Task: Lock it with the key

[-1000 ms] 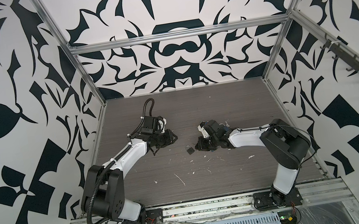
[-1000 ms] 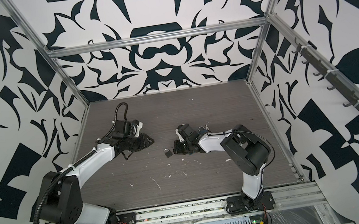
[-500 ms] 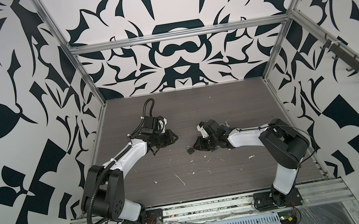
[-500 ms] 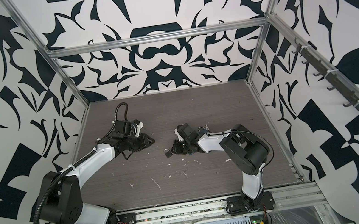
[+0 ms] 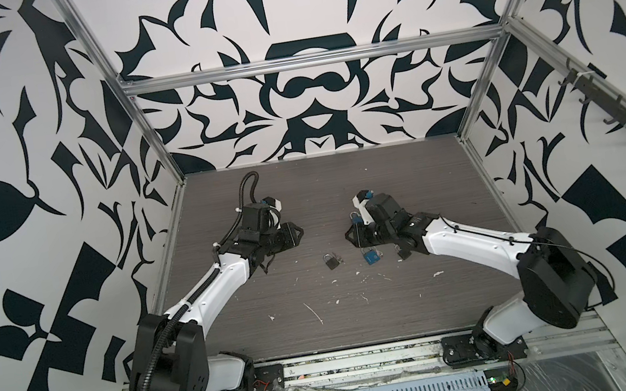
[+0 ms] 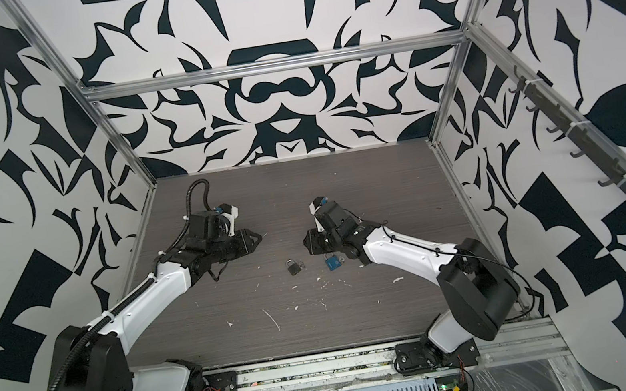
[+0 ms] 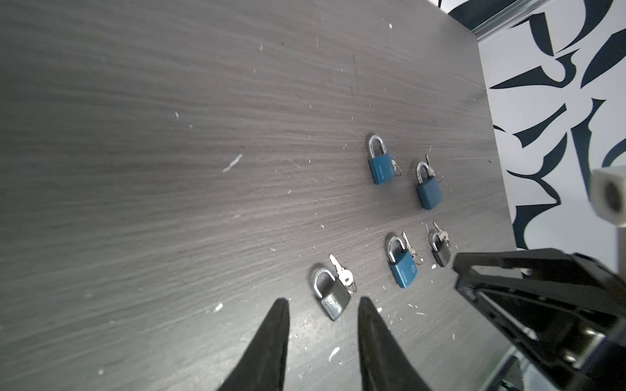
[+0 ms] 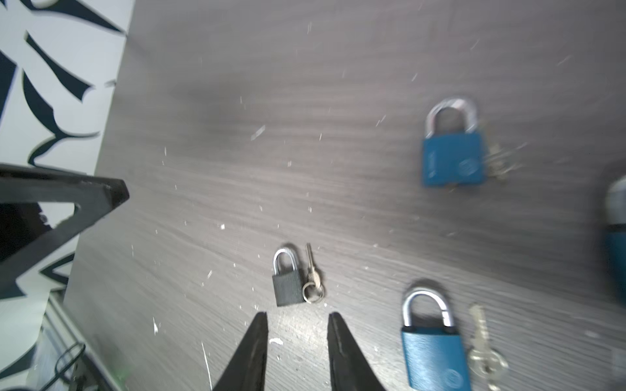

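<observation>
A small dark grey padlock [image 8: 288, 282] lies flat on the table with its shackle pushed in. Its key [image 8: 311, 267] lies beside it on a ring, outside the lock. In both top views the padlock [image 5: 330, 261] [image 6: 294, 267] sits mid-table between the two arms. My left gripper [image 7: 322, 301] is open, its fingertips well above the table, holding nothing. In a top view the left gripper [image 5: 299, 234] is up-left of the lock. My right gripper [image 8: 297, 315] is open and empty just short of the lock; in a top view the right gripper [image 5: 350, 237] is up-right of it.
Several blue padlocks with keys lie near the right gripper: one [image 5: 371, 257] next to the grey lock, two [image 7: 381, 164] [image 7: 428, 188] farther out. Another small dark padlock [image 7: 440, 253] lies beyond them. White specks litter the table [image 5: 302, 189].
My right gripper has opened and drawn back a little from the grey padlock, uncovering a blue padlock beside it. The left gripper has opened slightly. The grey padlock has stayed in place.
</observation>
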`<state>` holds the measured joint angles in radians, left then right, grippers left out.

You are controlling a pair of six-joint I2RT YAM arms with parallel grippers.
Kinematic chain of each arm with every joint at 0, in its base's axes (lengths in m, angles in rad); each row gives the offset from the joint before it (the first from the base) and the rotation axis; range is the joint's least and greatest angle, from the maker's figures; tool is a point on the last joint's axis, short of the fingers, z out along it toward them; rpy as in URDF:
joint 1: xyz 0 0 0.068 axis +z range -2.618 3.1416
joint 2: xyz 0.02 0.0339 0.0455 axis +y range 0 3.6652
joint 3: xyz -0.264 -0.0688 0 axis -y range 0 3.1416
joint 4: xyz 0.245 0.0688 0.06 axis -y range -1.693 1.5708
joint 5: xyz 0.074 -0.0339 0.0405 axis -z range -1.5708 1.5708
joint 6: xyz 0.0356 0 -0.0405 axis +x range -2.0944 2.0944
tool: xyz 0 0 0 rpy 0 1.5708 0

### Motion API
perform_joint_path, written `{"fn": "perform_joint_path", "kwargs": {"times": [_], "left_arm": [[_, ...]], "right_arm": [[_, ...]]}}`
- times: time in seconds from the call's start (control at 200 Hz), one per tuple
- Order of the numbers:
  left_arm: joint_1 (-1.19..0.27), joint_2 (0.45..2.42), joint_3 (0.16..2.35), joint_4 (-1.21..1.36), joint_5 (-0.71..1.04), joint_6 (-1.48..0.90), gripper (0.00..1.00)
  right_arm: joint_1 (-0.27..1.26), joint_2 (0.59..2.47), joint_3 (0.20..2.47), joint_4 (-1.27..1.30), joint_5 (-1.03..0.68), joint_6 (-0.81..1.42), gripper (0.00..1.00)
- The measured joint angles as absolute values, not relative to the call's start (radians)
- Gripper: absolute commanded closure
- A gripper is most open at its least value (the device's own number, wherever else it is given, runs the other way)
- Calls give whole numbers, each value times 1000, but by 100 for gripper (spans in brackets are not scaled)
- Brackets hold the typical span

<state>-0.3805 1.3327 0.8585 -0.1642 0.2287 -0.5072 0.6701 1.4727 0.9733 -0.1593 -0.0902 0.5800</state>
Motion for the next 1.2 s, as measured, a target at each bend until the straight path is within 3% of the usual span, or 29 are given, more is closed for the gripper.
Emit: {"fn": "perform_joint_path", "kwargs": {"times": [0.13, 0.195, 0.255, 0.305, 0.345, 0.5, 0.81, 0.965, 1.2], "left_arm": [[-379, 1294, 858, -120, 157, -483, 43], [-378, 1275, 858, -105, 122, -466, 33], [-375, 1260, 858, -91, 90, -445, 27], [-373, 1251, 860, -83, 64, -437, 19], [-370, 1249, 862, -78, 44, -422, 7], [-358, 1248, 876, -65, -43, -360, 0], [-315, 1254, 840, 35, -317, -188, 0], [-308, 1254, 691, 166, -398, -79, 0], [-308, 1275, 522, 344, -426, 10, 1]], "right_arm": [[669, 1426, 1011, -225, 74, 513, 50], [667, 1403, 1015, -239, 168, 480, 34], [665, 1379, 1010, -243, 253, 452, 6], [657, 1352, 995, -232, 325, 425, 1], [649, 1325, 976, -220, 381, 406, 1], [556, 1234, 889, -163, 571, 353, 1], [329, 1100, 554, 150, 746, 238, 1], [320, 1182, 395, 397, 773, 102, 1], [311, 1356, 339, 683, 766, -12, 1]]}}
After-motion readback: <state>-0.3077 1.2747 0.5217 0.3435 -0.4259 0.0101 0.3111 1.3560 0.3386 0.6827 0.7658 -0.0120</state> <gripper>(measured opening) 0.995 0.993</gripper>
